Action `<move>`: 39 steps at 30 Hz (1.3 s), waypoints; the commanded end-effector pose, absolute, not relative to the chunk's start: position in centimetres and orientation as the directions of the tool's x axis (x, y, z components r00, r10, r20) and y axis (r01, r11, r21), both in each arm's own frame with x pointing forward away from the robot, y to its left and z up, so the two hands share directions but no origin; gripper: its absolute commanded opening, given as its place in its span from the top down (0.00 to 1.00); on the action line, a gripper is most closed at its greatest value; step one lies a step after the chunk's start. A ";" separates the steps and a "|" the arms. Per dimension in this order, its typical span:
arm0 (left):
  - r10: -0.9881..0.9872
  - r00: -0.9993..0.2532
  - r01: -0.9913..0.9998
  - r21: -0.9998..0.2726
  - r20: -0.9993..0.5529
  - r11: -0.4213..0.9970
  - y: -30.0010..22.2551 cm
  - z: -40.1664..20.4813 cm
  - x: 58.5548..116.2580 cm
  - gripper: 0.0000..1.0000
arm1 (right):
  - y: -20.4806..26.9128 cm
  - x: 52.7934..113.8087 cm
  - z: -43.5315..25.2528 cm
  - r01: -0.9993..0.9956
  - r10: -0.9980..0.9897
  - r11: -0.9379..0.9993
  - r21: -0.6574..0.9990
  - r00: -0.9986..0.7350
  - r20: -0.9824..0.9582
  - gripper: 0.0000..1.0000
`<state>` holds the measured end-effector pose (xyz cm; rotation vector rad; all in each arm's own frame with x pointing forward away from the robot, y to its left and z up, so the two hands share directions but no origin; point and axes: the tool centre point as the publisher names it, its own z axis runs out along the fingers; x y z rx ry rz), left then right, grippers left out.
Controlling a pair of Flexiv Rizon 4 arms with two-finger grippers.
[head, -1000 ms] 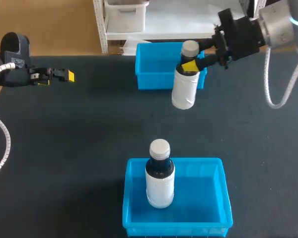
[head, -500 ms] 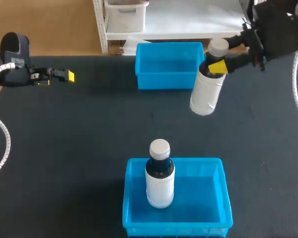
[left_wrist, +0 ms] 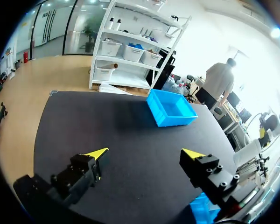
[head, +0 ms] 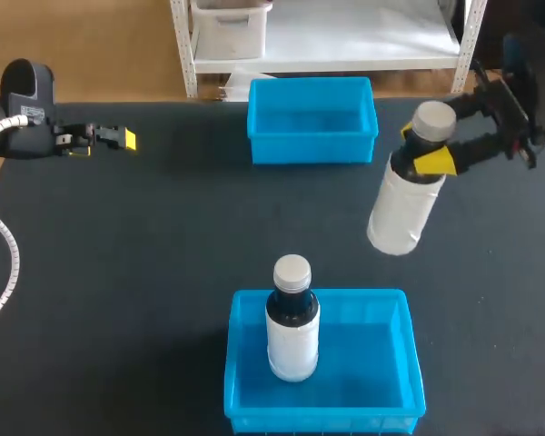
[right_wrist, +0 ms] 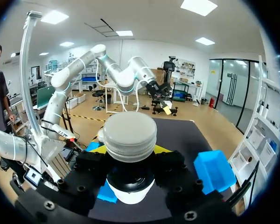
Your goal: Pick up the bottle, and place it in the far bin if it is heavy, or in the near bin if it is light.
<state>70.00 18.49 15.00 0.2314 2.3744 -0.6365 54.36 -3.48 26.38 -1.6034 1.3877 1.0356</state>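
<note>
- Right gripper [head: 424, 151] is clamped on the bottle [head: 401, 213] at the neck, just under the cap [right_wrist: 130, 134], and grips it from two sides.
- The bottle hangs in the air over the right side of the worktop [head: 163, 236]. It is tilted, with its base toward the near edge.
- It sits between the far bin [head: 312, 147] and the near bin [head: 409, 350], off to the right of both and over neither.
- Left gripper [head: 118, 138] is at the far left edge, spread wide, holding nothing.
- The near bin already has a second bottle [head: 292, 331] standing left of centre. The bare floor is on its right half.
- I can't tell heavy from light in these views, so the bin choice is open.
- Doing it well:
  - A neck grip probably lets the body swing, so travel slowly and let it hang steady before lowering.
  - Keep the base above the bin wall while crossing it.
  - If it goes in the near bin, come down in the right half, clear of the standing bottle.
  - Set the base on the bin floor before opening.
</note>
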 end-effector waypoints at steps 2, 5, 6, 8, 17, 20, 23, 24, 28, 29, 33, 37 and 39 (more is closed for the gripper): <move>0.000 -0.767 0.321 -0.383 -0.642 0.866 18.5 15.0 70.0 0.00 | -3.2 51.3 26.2 -0.994 -0.384 -0.098 -0.040 0.074 -0.920 1.00; 0.000 -0.767 0.321 -0.383 -0.642 0.866 18.5 15.0 70.0 0.00 | -3.0 49.9 26.0 -0.993 -0.389 -0.114 -0.033 0.075 -0.918 1.00; 0.000 -0.767 0.321 -0.383 -0.642 0.866 18.5 15.0 70.0 0.00 | -3.0 49.7 25.9 -0.993 -0.388 -0.115 -0.033 0.075 -0.918 1.00; 0.000 -0.767 0.321 -0.383 -0.642 0.866 18.5 15.0 70.0 0.00 | -2.7 48.9 25.5 -0.991 -0.382 -0.127 -0.031 0.077 -0.921 1.00; 0.000 -0.767 0.321 -0.383 -0.642 0.866 18.5 15.0 70.0 0.00 | -0.7 47.2 22.8 -0.984 -0.365 -0.177 0.000 0.065 -0.929 1.00; 0.000 -0.767 0.321 -0.383 -0.642 0.866 18.5 15.0 70.0 0.00 | -0.2 46.9 21.9 -0.983 -0.368 -0.183 0.011 0.058 -0.928 1.00; 0.000 -0.767 0.321 -0.383 -0.642 0.866 18.5 15.0 70.0 0.00 | 0.2 46.5 21.0 -0.981 -0.376 -0.192 0.023 0.051 -0.925 1.00; 0.000 -0.767 0.321 -0.383 -0.642 0.866 18.5 15.0 70.0 0.00 | 0.3 46.4 20.6 -0.981 -0.383 -0.194 0.023 0.054 -0.922 1.00; 0.000 -0.767 0.321 -0.383 -0.642 0.866 18.5 15.0 70.0 0.00 | 0.8 46.1 19.1 -0.979 -0.395 -0.199 0.042 0.041 -0.918 1.00; 0.000 -0.767 0.321 -0.383 -0.642 0.866 18.5 15.0 70.0 0.00 | 0.9 46.0 18.9 -0.979 -0.394 -0.198 0.046 0.037 -0.918 1.00; 0.000 -0.767 0.321 -0.383 -0.642 0.866 18.5 15.0 70.0 0.00 | 1.2 45.9 18.0 -0.979 -0.391 -0.196 0.046 0.035 -0.920 1.00; 0.000 -0.767 0.321 -0.383 -0.642 0.866 18.5 15.0 70.0 0.00 | 1.5 46.0 17.2 -0.979 -0.390 -0.200 0.044 0.038 -0.920 1.00; 0.000 -0.767 0.321 -0.383 -0.642 0.866 18.5 15.0 70.0 0.00 | 1.6 46.1 16.7 -0.978 -0.392 -0.201 0.046 0.037 -0.919 1.00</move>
